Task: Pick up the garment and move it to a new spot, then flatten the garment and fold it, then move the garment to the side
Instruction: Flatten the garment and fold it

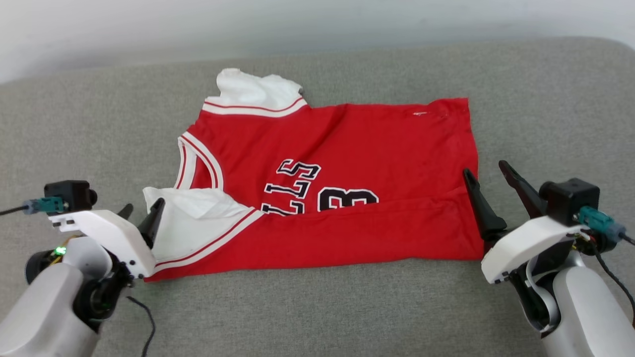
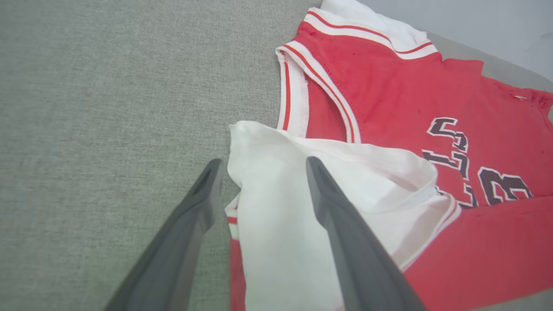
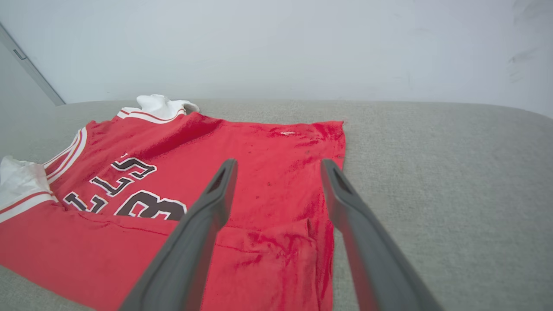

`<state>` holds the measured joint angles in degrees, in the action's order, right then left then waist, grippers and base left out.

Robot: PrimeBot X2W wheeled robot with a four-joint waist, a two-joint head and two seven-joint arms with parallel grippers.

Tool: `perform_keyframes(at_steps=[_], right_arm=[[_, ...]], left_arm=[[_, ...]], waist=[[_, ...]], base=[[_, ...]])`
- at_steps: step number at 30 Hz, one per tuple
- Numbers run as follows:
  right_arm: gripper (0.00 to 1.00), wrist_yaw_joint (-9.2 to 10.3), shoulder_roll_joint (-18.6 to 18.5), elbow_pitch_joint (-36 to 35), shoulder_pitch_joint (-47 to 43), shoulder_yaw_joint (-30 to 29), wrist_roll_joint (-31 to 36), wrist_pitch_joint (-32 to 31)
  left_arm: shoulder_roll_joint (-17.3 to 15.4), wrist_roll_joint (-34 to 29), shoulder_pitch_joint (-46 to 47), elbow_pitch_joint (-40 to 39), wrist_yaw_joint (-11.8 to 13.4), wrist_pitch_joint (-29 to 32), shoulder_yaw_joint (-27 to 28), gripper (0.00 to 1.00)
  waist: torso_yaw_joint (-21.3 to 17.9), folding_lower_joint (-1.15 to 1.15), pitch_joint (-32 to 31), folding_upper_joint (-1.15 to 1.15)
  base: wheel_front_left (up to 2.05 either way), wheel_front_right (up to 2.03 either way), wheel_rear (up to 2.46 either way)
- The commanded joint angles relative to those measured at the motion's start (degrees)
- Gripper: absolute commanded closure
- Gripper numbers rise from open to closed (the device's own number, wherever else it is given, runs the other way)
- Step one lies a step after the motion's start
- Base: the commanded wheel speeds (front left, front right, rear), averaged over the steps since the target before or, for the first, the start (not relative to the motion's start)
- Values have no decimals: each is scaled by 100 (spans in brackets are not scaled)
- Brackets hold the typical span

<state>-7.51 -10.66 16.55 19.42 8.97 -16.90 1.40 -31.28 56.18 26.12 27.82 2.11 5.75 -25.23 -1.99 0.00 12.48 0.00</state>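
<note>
The garment point(image 1: 347, 163) is a red shirt with white sleeves and black print, lying on the grey cushion with its near long edge folded up over the lettering. My left gripper point(image 1: 141, 207) stands open at the shirt's left end, its fingers astride the folded white sleeve point(image 2: 268, 224) with nothing pinched. At the right end my right gripper point(image 1: 486, 172) is open over the hem corner. In the right wrist view the right gripper point(image 3: 276, 166) hangs above the red fabric point(image 3: 268, 172), fingers apart. The left wrist view shows the left gripper point(image 2: 262, 163) spread at the sleeve's edge.
A grey fabric cushion point(image 1: 317, 307) carries the shirt, with bare cloth in front, to the left and to the right of it. A pale wall point(image 1: 317, 20) rises behind its far edge. Cables hang from both wrists.
</note>
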Motion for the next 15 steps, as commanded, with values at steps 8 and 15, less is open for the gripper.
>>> perform_keyframes(at_steps=[8, 15], right_arm=[[0, 4, 214, -467, -578, -230, 153, 97], [0, 4, 338, -724, -734, -322, 175, -22]], left_arm=[[-927, 308, -458, -1173, 410, 1547, -63, 0], [-1396, 739, -821, -1731, 836, 2664, -84, 0]], waist=[[-174, 0, -442, 0], [-351, 0, -313, 0]], base=[[0, 0, 0], [0, 0, 0]])
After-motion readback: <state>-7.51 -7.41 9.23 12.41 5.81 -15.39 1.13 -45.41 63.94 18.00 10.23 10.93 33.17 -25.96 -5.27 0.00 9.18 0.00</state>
